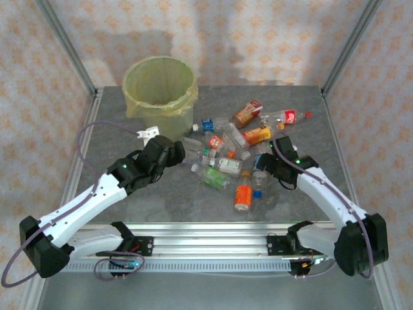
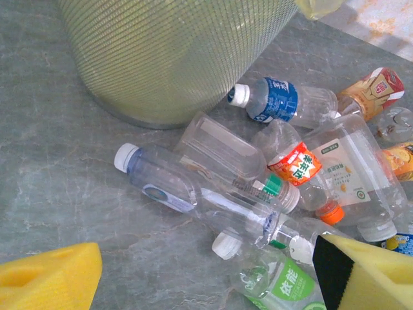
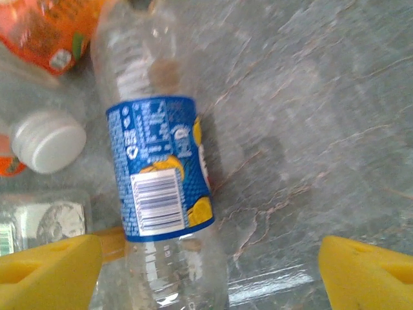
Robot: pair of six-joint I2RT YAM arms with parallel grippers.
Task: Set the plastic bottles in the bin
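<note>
Top view, clock directions read on the table. The grey marbled tabletop (image 1: 116, 129) lies bare along its 9 o'clock edge, in the near strip at 6 o'clock ahead of the aluminium base rail (image 1: 213, 245), and along the 3 o'clock edge. Metal frame posts (image 1: 64, 39) and patterned pale wall panels (image 1: 258, 39) close the far side.

The round bin lined with a translucent yellow-green bag (image 1: 155, 110) stands at 11 o'clock, upright and open-mouthed. The small plastic bottles (image 1: 226, 155), clear or orange-labelled, lie in a loose heap from centre toward 1 o'clock, all outside the bin; the nearest lie just beside its base at 4 o'clock.

The left gripper (image 1: 177, 150) sits at 9 o'clock of the heap, its yellow foam pads (image 2: 48, 278) spread wide and grasping nothing. The right gripper (image 1: 263, 169), at 4 o'clock of the heap, spreads wide over a clear bottle with a blue label (image 3: 161, 168), which lies beside one pad (image 3: 48, 271) and well apart from the other; nothing is gripped.
</note>
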